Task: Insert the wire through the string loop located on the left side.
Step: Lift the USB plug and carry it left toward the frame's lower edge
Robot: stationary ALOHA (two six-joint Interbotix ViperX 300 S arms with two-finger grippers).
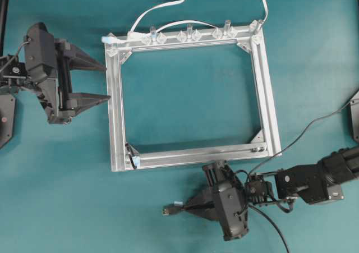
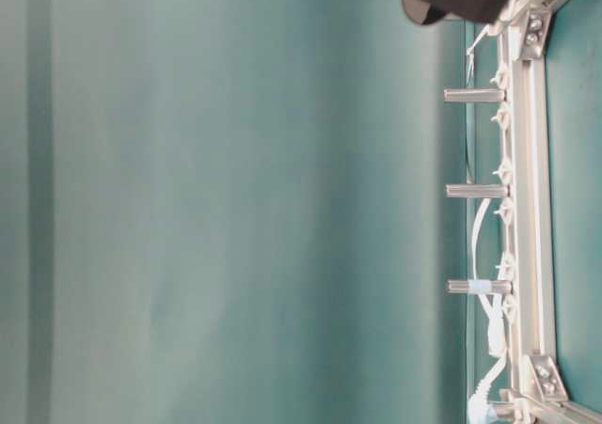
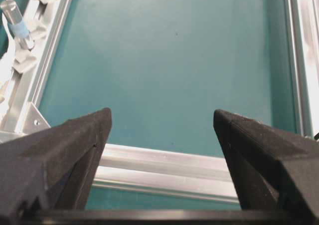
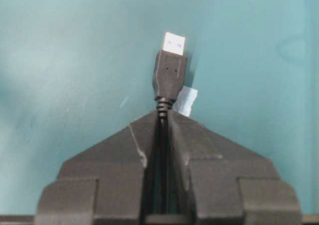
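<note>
My right gripper is shut on the wire, a thin black cable, just behind its dark USB plug, low over the table in front of the silver frame. In the right wrist view the plug sticks out past the gripper, metal tip forward, with a pale tape scrap beside it. The string loop, thin and dark with pale blue tape, sits at the frame's near-left corner, up and left of the plug. My left gripper is open and empty just outside the frame's left rail, with its jaws wide apart.
Clear clips and small upright posts line the frame's far rail, and a white cable runs off behind it. The table-level view shows those posts side-on. The black wire trails back under the right arm.
</note>
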